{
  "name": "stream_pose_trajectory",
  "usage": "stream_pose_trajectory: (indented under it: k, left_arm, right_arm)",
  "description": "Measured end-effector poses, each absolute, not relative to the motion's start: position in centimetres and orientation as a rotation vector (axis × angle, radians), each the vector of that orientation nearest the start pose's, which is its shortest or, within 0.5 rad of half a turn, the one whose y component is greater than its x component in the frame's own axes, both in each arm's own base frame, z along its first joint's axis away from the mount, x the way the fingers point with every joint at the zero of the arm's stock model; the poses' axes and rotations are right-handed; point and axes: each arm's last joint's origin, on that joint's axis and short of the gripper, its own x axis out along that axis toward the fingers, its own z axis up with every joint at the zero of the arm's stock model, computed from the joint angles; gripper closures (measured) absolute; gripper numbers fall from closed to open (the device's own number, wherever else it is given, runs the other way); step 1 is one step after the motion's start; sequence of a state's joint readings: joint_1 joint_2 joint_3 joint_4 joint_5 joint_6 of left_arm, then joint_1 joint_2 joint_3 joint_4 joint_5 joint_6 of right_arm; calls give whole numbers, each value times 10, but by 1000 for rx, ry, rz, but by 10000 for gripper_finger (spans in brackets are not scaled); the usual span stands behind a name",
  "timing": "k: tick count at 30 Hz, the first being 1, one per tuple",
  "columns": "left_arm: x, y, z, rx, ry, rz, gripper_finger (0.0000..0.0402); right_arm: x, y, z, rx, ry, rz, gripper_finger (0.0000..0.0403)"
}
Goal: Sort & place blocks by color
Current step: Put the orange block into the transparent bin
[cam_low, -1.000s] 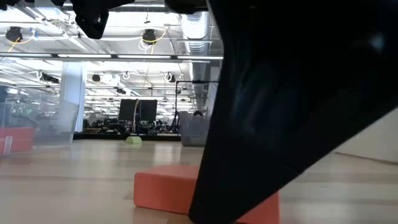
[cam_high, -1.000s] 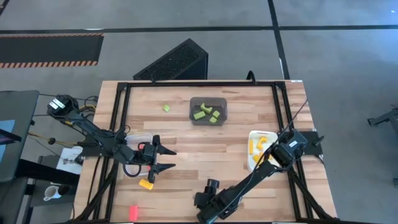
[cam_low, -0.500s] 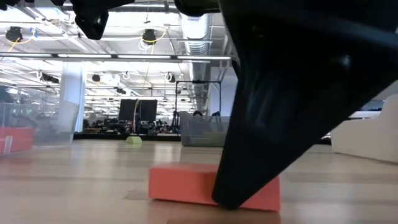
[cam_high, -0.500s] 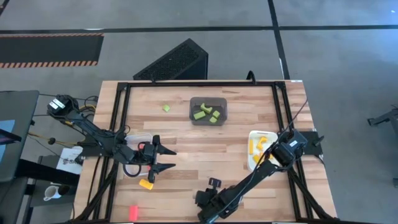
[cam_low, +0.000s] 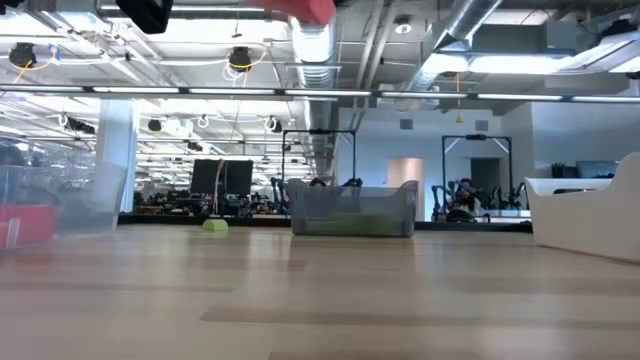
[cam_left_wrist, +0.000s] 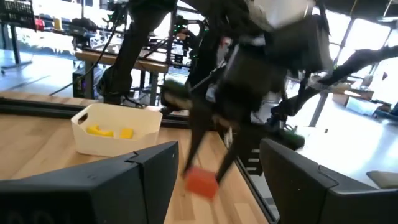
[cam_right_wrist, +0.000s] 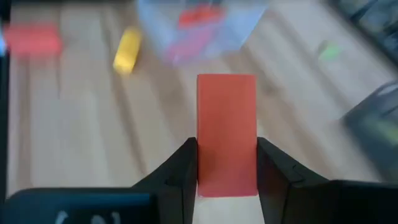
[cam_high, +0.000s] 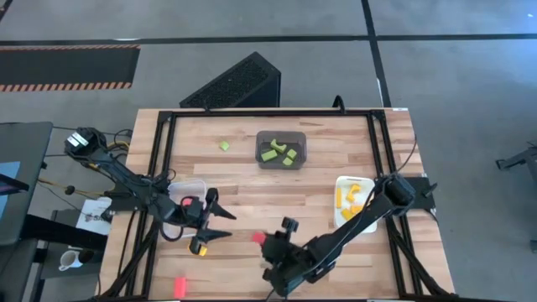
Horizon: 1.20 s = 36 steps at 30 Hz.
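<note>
My right gripper [cam_high: 263, 242] is shut on a red bar block [cam_right_wrist: 227, 124] and holds it up over the near middle of the table. My left gripper [cam_high: 225, 225] stands open to its left, pointing level at it, with nothing between its fingers. A yellow block [cam_high: 198, 247] lies flat just below the left gripper. Another red block [cam_high: 179, 285] lies near the front left edge. A green block [cam_high: 224, 145] lies at the far left. In the low view the held block [cam_low: 310, 10] shows at the top edge. My right gripper pinches the red bar by its two long sides [cam_right_wrist: 202, 168] between its two fingers [cam_right_wrist: 183, 171], at the end nearer the wrist. The fingers slant downward and lie along the bar, and most of it sticks out past the fingertips. The bar is lifted clear of the table.
A clear bin [cam_high: 190, 190] with a red block stands behind my left gripper. A dark grey bin [cam_high: 262, 139] with green blocks is at the far middle. A white bin [cam_high: 339, 186] with yellow blocks is on the right. Bare wood lies between the bins.
My right gripper has risen from the table near the front edge and gone a little toward the far side. The red bar lay flat on the wood between its fingers and now hangs clear above it. My left gripper has swung slightly toward the near edge.
</note>
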<state>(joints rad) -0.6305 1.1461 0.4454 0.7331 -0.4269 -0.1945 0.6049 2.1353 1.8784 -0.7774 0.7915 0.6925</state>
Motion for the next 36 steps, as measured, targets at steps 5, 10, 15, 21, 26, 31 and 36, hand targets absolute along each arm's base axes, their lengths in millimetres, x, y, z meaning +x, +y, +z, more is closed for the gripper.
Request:
stream_pose_trajectory:
  k: [5,10,15,21,26,31,36]
  left_arm:
    - [197,-130,233,-199,-27,-220,170]
    - [203,-135,227,-176,-49,-239,132]
    - [208,-135,221,-164,-39,-202,95]
    - [212,-131,217,-149,-32,-143,81]
    - [212,-132,216,-137,-22,-159,81]
    - [212,-132,215,-115,-8,-162,81]
    - [212,-132,215,-99,-11,-156,87]
  right_arm:
    - [398,232,265,-37,583,-433,280]
    - [405,224,271,-43,572,-407,267]
    - [410,222,273,-48,551,-392,270]
    - [414,225,276,-43,523,-349,268]
    - [414,225,276,-44,525,-349,266]
    - [416,226,279,-24,497,-344,267]
    - [419,224,280,-19,482,-333,262]
